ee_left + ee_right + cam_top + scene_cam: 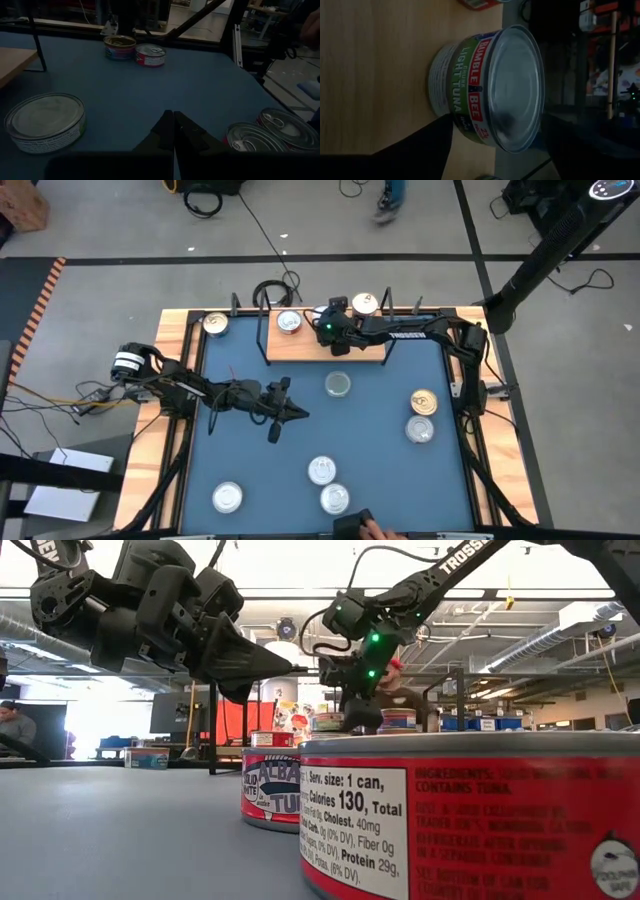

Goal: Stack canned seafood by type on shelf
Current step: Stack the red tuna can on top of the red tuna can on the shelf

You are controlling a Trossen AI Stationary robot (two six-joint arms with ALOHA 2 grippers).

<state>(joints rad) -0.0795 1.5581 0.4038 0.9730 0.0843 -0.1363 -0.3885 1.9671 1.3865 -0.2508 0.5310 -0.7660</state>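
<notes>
Shelf (300, 345) at far edge of surface (380, 430) carries three cans; loose cans (322, 470) lie nearer.

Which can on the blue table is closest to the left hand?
The pale-lidded can just in front of the shelf, lying nearest the left hand; the other cans lie farther away.

The Bumble Bee can (485, 87) standing on the shelf (375, 65) reads "BUMBLE BEE" and "LIGHT TUNA" on its green and red side label. In the low view, the nearest red can (470, 820) carries a white panel reading "Serv. size: 1 can", "Calories 130", "Cholest. 40mg", "Fiber 0g" and "Protein 29g", with "INGREDIENTS" and "CONTAINS: TUNA" beside it. Just behind that can, a smaller red can (270, 790) shows "ALBA" and "TUN", and the arm (455, 565) above it bears "TROSSE".
</notes>
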